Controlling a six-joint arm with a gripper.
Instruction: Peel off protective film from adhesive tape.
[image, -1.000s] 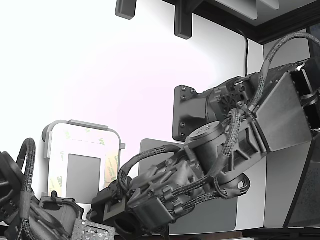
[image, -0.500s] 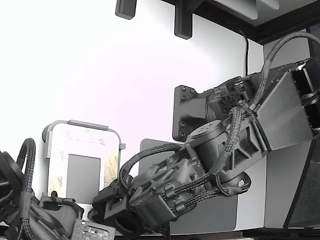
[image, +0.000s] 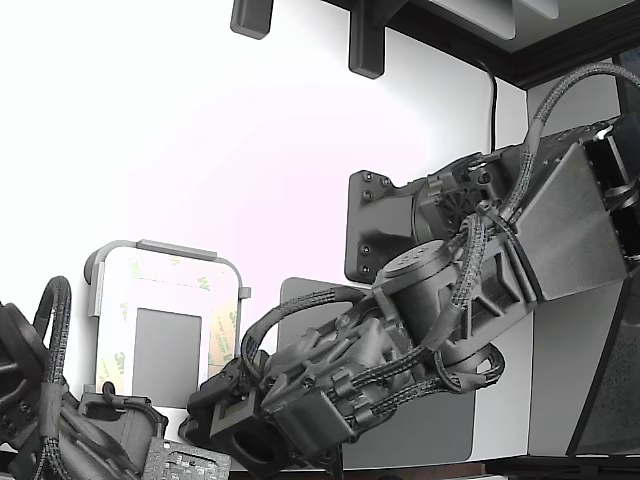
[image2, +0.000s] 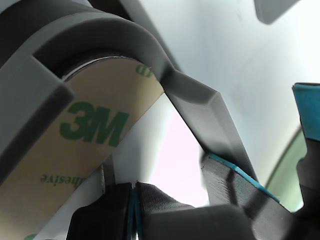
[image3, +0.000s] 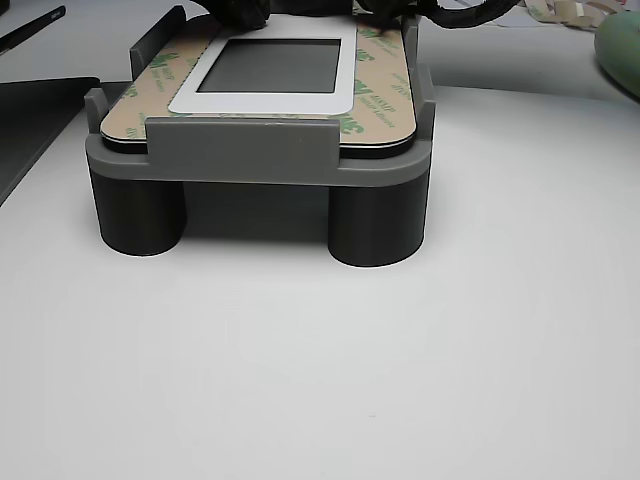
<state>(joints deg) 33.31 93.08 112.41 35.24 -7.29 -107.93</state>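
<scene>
Crowding the grey fixture, the arm hides the jaws; whether they pinch the protective film is unclear.

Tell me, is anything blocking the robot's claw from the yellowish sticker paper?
Nothing visible does. In the wrist view the gripper sits right at the edge of the protective film, with the grey holder curving alongside it, not between them.
</scene>
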